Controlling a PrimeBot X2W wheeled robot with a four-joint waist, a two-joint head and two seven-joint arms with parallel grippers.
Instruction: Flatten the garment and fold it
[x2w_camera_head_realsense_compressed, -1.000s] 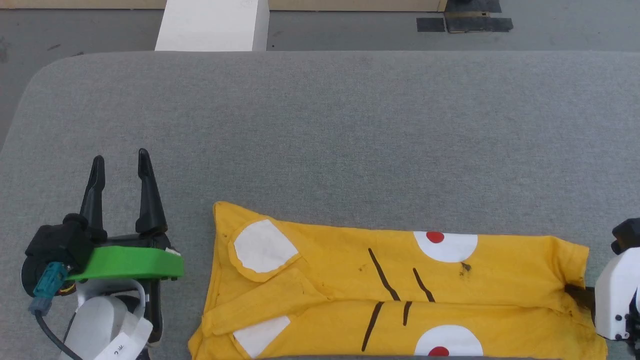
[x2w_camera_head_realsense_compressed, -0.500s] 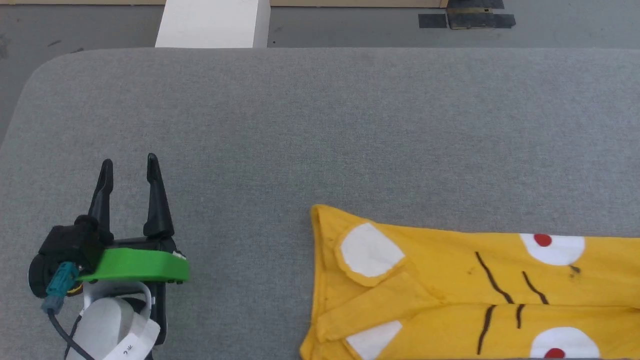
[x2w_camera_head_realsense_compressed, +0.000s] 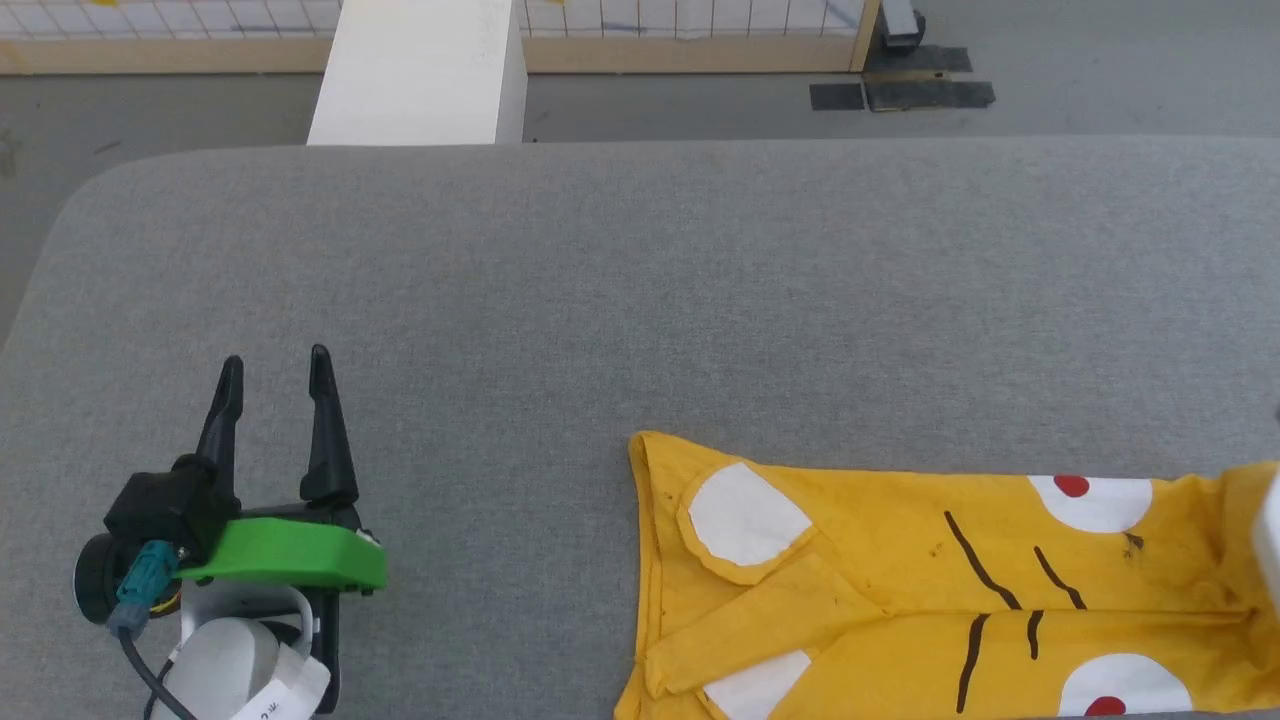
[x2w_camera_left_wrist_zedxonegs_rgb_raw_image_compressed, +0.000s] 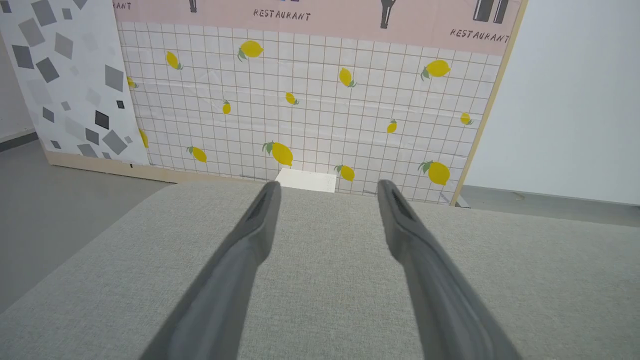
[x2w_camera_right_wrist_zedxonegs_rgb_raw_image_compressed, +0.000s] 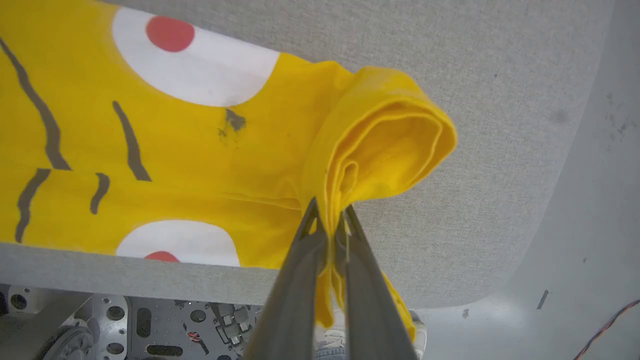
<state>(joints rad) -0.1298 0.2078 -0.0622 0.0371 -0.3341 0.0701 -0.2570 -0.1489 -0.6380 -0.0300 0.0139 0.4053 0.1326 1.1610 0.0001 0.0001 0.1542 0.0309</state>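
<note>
The garment, a bright yellow T-shirt with white patches, red dots and short black stripes, lies folded lengthwise along the near edge of the grey padded table. In the right wrist view my right gripper is shut on the garment's right end. That end is raised off the table and curls over in a thick fold. My left gripper rests open at the lower left, well apart from the garment. The left wrist view shows this left gripper with nothing between its fingers.
A white box stands on the floor beyond the table's far edge. Behind it is a tiled wall panel with lemons. The table's rounded right corner and the grey floor lie just past the raised fold.
The garment has slid to the right across the table, away from the left gripper. The right gripper has shut on its right end, which now rises. The head view has tilted slightly.
</note>
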